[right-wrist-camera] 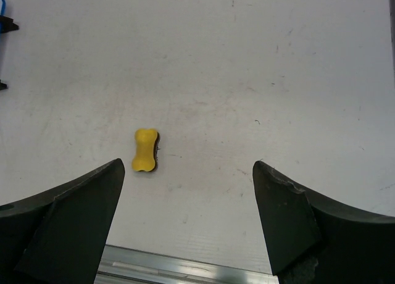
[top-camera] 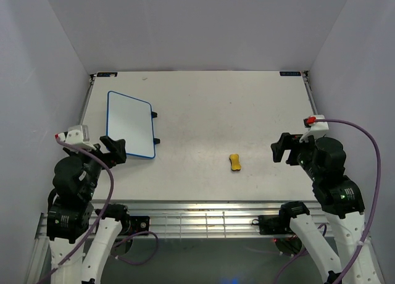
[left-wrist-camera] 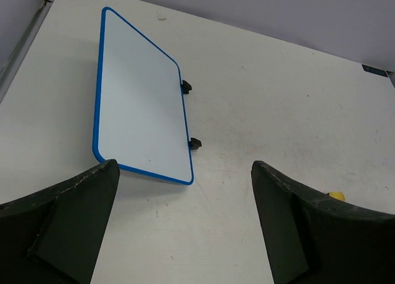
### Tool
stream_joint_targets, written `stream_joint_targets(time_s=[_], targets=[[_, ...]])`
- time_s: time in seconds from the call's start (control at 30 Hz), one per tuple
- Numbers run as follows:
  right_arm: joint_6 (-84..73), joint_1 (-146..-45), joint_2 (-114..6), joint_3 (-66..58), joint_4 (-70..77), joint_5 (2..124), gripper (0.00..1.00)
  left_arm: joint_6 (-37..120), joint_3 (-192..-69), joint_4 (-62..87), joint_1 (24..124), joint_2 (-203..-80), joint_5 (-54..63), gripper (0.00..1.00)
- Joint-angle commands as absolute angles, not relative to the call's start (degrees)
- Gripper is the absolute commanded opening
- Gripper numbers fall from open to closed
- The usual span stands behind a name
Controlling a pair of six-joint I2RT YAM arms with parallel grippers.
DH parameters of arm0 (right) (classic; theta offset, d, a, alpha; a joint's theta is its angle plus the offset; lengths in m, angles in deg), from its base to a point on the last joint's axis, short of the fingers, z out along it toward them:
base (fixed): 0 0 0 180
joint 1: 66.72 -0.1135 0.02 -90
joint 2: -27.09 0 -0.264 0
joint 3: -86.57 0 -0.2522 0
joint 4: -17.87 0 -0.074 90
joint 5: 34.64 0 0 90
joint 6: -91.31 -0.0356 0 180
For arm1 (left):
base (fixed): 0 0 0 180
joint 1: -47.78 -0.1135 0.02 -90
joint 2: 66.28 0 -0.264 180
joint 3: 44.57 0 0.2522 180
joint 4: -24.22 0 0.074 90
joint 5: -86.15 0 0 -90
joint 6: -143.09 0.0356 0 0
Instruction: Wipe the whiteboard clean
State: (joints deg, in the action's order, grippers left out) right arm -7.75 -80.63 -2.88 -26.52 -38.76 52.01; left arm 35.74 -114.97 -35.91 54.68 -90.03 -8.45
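The whiteboard (top-camera: 131,124) stands tilted at the table's left, with a blue frame and two small black feet on its right edge. Its white face looks blank, with no writing that I can see. It also shows in the left wrist view (left-wrist-camera: 141,111). My left gripper (top-camera: 113,150) is open and empty, just near of the board's front left corner. A small yellow bone-shaped eraser (top-camera: 235,162) lies on the table near the middle front. My right gripper (top-camera: 284,149) is open and empty, to the right of the eraser (right-wrist-camera: 145,150).
The white table (top-camera: 203,105) has a metal rail along its front edge (top-camera: 203,219). Pale walls close in the left, back and right sides. Cables run from both arms.
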Motion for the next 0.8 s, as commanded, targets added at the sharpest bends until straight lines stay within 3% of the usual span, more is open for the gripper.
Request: stream_joint_targets(time_s=[0.0,0.77], targets=[[-5.9,-80.87,-0.86,-23.86,-40.97,47.27,0.9,39.02,-115.63,-38.75,56.83,-88.0,-13.43,0.98],[-5.11,-80.79,0.73,-23.59,-41.59,47.19,0.9,36.48,-114.41,-38.06,58.06,-84.04,-19.58,0.98]])
